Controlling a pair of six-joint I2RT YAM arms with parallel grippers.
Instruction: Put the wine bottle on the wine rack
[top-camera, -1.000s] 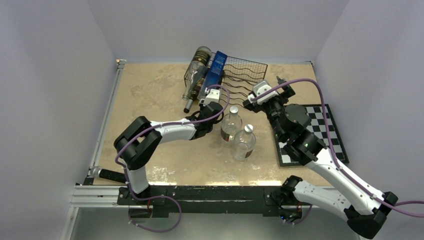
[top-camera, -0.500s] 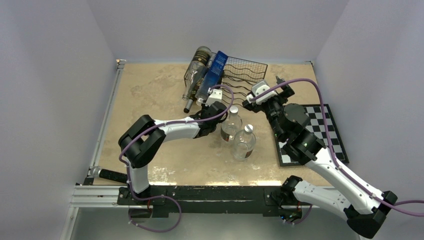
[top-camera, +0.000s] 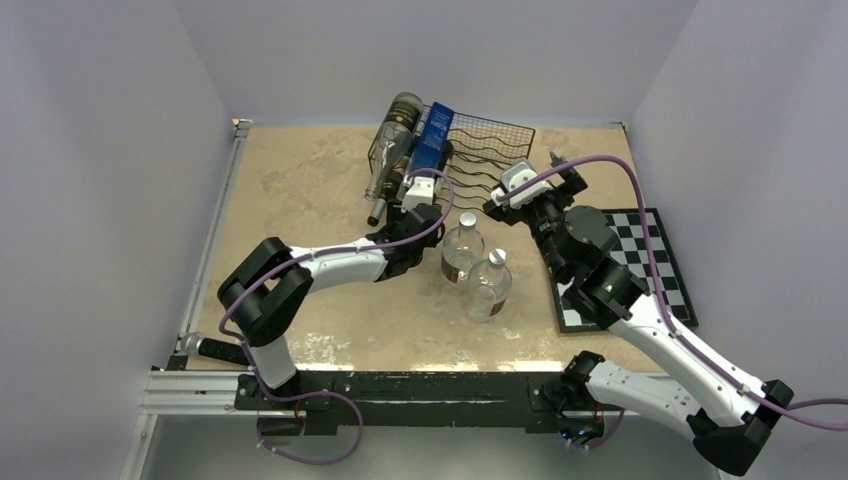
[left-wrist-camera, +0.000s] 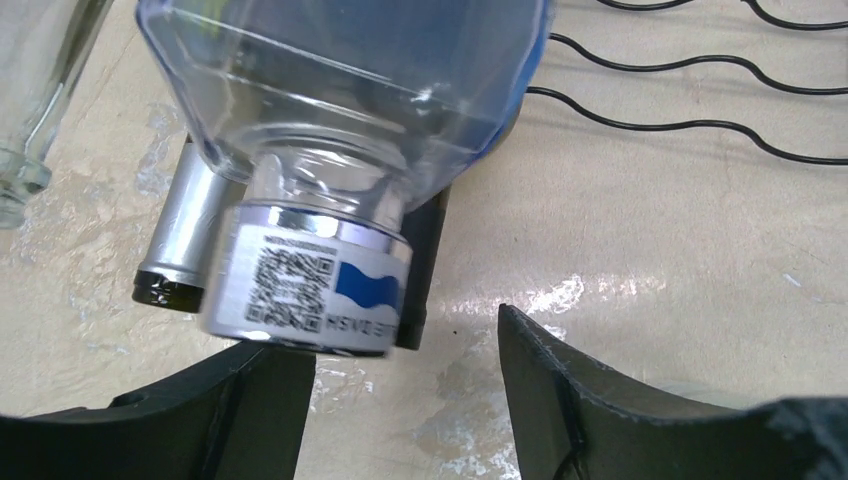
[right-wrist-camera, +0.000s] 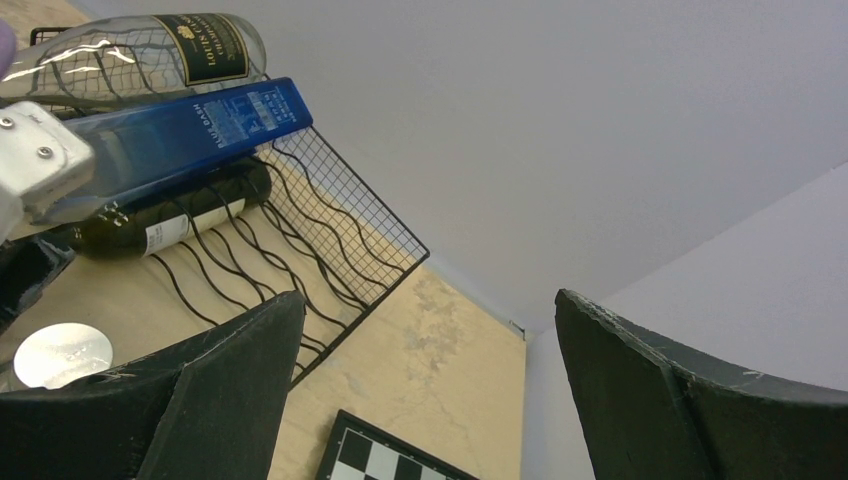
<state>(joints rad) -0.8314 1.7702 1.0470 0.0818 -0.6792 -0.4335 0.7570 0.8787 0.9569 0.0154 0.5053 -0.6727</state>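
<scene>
The black wire wine rack (top-camera: 495, 150) stands at the back of the table. A blue wine bottle (top-camera: 432, 138) lies on its left part, neck toward me, beside a clear bottle (top-camera: 392, 140) and over a dark bottle (right-wrist-camera: 170, 220). My left gripper (top-camera: 410, 197) is open at the blue bottle's silver cap (left-wrist-camera: 310, 275). The cap sits just above the left finger (left-wrist-camera: 270, 385) and nothing is between the jaws. My right gripper (top-camera: 530, 178) hovers wide open and empty at the rack's near right corner, facing the rack (right-wrist-camera: 340, 220).
Two small clear bottles (top-camera: 462, 250) (top-camera: 489, 285) stand upright mid-table, just right of my left forearm. A black-and-white chessboard (top-camera: 640, 270) lies at the right under my right arm. The dark bottle's foil neck (left-wrist-camera: 185, 235) lies left of the cap.
My left gripper, shut on the blue bottle's cap before, has opened and let it go. The left elbow swung a little to the left. The right arm has hardly moved.
</scene>
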